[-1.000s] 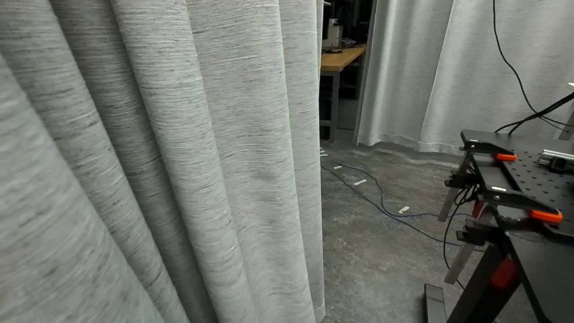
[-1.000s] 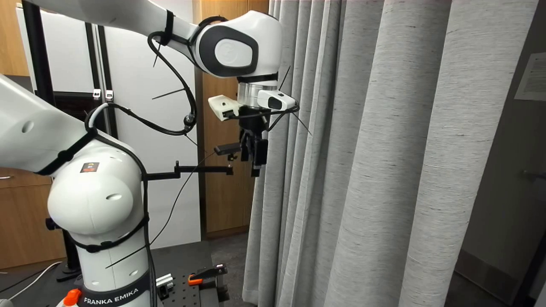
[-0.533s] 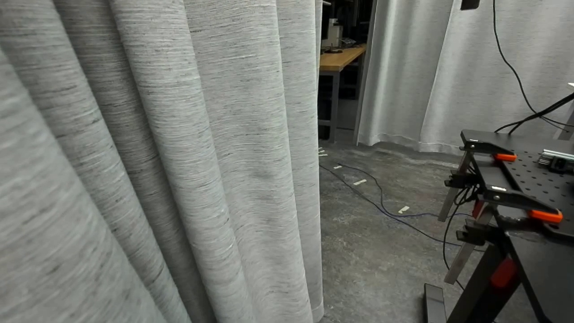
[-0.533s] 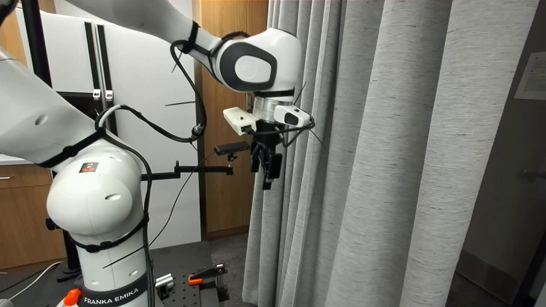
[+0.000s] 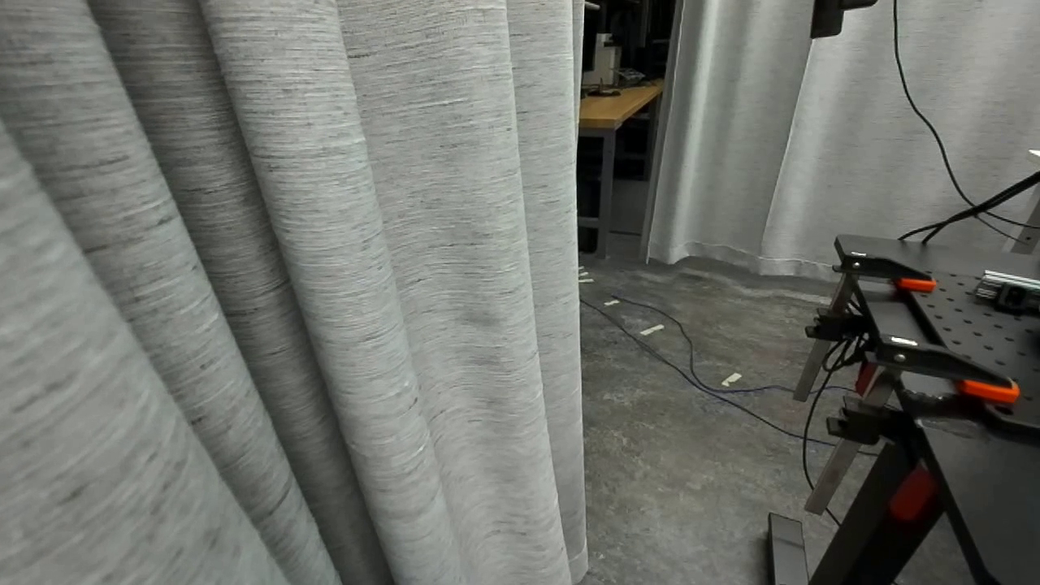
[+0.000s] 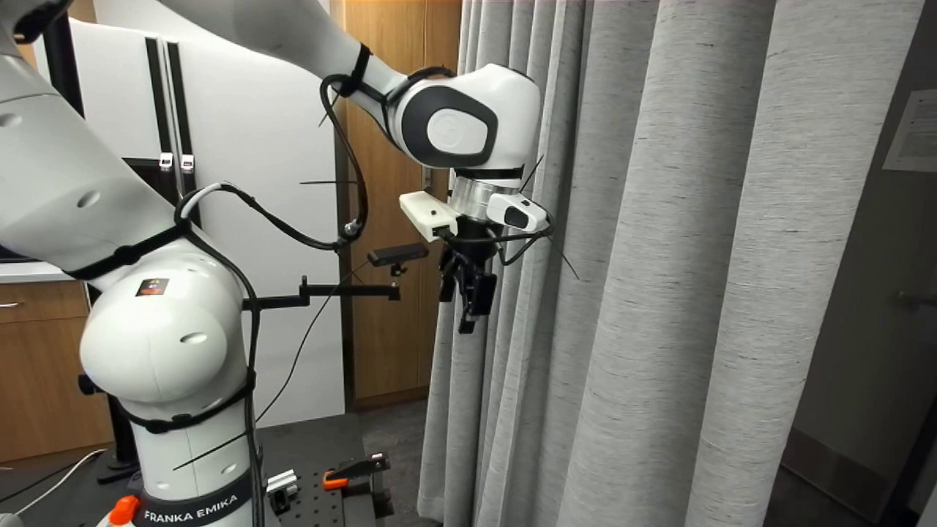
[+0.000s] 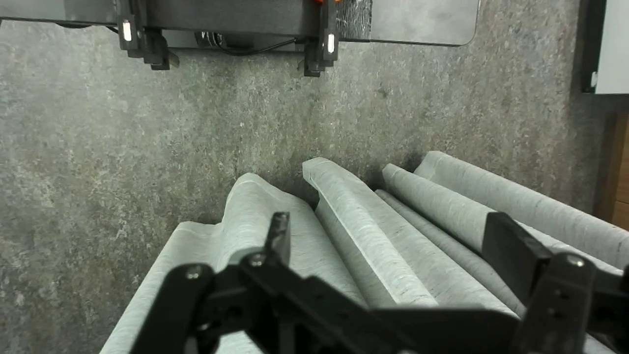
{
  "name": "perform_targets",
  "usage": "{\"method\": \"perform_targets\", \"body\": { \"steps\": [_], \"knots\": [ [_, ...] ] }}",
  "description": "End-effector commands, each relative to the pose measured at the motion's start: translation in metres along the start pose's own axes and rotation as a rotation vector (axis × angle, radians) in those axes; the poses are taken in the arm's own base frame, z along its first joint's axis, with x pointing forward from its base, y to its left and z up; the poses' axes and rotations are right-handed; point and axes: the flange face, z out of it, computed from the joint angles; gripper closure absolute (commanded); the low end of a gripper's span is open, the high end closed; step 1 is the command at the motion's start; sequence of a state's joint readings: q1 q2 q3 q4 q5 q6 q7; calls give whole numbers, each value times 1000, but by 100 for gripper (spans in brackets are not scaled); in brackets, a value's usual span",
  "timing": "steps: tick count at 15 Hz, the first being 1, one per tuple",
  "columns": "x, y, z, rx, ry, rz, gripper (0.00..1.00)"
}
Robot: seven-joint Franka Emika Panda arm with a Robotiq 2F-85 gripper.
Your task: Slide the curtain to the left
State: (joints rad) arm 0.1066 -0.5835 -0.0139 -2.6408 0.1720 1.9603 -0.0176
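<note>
Light-grey woven curtain (image 6: 644,293), deep vertical folds, hangs beyond the clamp-bearing edge of the perforated black bench (image 5: 983,341), strip of floor (image 7: 245,113) between; in the wrist view its hem (image 7: 317,169) runs opposite that edge, roughly from the two bar clamps (image 7: 326,37) towards the rounded corner. Should handle soft and limp, not fragile, not slippery given the weave; one fold light, whole drop heavier and likely to drag from the top, which is out of frame. Best hold: a fold standing out towards the bench edge, pinched well in, or a flat sideways push behind it. Robotiq gripper (image 7: 388,236) points down, jaws spread wide, nothing gripped. Gap looks roomy enough for a thick bunch of cloth. Folds show below and behind the fingers (image 7: 279,238); whether a fingertip grazes cloth is hard to tell from these angles.
</note>
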Motion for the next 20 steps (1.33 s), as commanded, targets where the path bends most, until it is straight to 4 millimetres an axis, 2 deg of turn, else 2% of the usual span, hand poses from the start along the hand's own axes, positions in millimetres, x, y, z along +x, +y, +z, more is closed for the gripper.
{"method": "perform_targets", "body": {
  "steps": [1, 4, 6, 8, 10, 12, 17, 20],
  "knots": [
    [3, -7, 3, -77, 106, -32, 0],
    [16, -8, 11, -185, 230, -100, 0],
    [27, 3, 13, -260, 307, -145, 0],
    [35, 20, 18, -333, 385, -184, 0],
    [51, 40, 15, -405, 464, -207, 0],
    [57, 62, 13, -474, 541, -218, 0],
    [54, 110, -3, -627, 682, -109, 0],
    [50, 122, -5, -680, 708, -11, 0]
  ]
}}
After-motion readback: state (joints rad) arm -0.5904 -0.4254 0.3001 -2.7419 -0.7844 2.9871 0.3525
